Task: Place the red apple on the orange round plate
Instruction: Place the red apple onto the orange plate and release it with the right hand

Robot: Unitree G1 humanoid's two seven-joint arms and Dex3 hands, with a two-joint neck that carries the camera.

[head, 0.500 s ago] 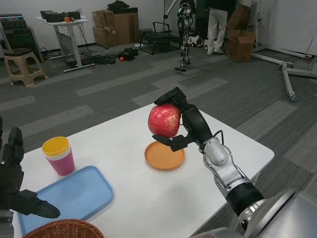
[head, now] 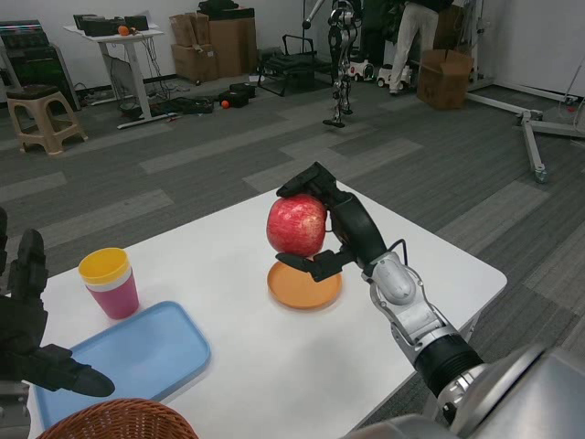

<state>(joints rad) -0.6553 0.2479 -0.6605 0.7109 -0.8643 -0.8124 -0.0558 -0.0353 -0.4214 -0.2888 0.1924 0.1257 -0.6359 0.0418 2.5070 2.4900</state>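
Apple [head: 296, 226], big and red, sits in the right hand [head: 331, 226]. Black fingers [head: 302, 180] curl over its top and more fingers hold it from below, so the hand grips the apple. The apple hangs in the air just above the orange round plate [head: 304, 286] and does not touch it. The plate lies flat near the middle of the white tabletop [head: 439, 265].

Far to the left of the plate stands a pink cup [head: 116, 293] with a yellow cup [head: 103, 266] stuck inside it. Just in front of the cups lies a blue tray [head: 137, 357]. Near the tray's front edge, at the bottom of the view, peeks the rim of a brown woven basket [head: 119, 422].

The left hand [head: 32, 343] waits at the left edge of the tabletop, beside the tray. Its fingers are apart and it holds nothing.

Far behind the tabletop, on the grey floor, a person [head: 413, 41] stands near some cardboard boxes [head: 441, 76].
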